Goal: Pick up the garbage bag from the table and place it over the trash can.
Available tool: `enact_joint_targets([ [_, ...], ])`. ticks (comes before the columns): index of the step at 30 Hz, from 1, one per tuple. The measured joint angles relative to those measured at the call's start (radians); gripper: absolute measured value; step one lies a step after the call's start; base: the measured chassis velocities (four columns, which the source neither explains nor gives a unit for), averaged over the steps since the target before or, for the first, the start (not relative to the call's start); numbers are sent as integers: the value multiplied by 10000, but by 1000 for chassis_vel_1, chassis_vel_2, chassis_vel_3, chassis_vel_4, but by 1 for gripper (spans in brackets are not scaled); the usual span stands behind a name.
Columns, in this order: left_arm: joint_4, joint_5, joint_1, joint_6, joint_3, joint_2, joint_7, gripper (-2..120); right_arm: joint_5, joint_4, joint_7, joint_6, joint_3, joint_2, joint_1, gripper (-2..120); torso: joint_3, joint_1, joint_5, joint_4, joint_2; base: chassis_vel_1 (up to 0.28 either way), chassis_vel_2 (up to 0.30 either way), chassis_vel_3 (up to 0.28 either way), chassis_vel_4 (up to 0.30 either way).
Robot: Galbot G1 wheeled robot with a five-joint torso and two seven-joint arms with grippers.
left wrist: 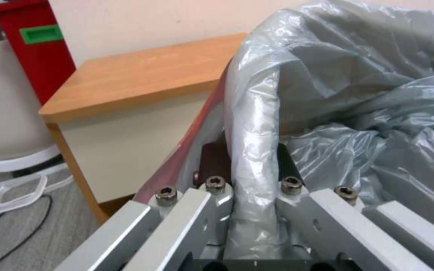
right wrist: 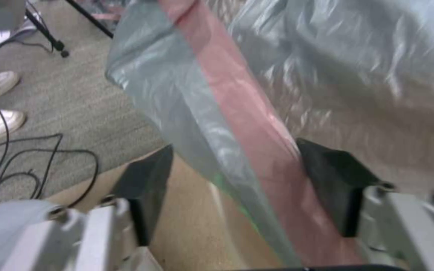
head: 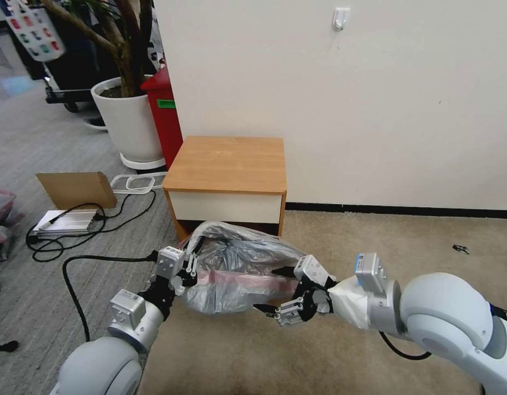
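Observation:
The garbage bag (head: 237, 269), crinkled grey plastic with a pink band, hangs spread open just in front of the table (head: 226, 164), low over the carpet. My left gripper (head: 194, 264) is shut on a fold of the garbage bag (left wrist: 254, 150) at the bag's left side, the plastic pinched between its fingers (left wrist: 212, 162). My right gripper (head: 267, 289) is open at the bag's right side. The pink band (right wrist: 247, 124) runs loosely between its two spread fingers (right wrist: 147, 180). The trash can is hidden.
A tall red bin (head: 163, 115) and a large white plant pot (head: 130, 123) stand left of the table against the wall. Cardboard (head: 75, 189), a silver box (head: 64, 222) and black cables (head: 72, 258) lie on the grey floor at left. Beige carpet lies open at right.

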Motion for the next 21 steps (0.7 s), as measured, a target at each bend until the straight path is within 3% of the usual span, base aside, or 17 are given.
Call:
enact_joint_targets([
  [3,0,-140,-2,11,-1,0,-4,5,-137,-13,-9,0,-159,-40,77,51,0,0,0,1,0,0,0,0,0],
  [9,5,-222,-58,31,11,14,-6,5,-246,5,-11,0,-330,-43,187,36,0,-1,0,1,0,0,0,0,0],
  [18,347,-299,-149,90,91,-101,-55,5,-423,291,4,33,-315,23,101,2,0,0,0,1,0,0,0,0,0],
  [21,386,-370,-148,195,123,-156,-97,5,-481,431,10,52,-340,55,-6,0,0,0,0,1,0,0,0,0,0],
])
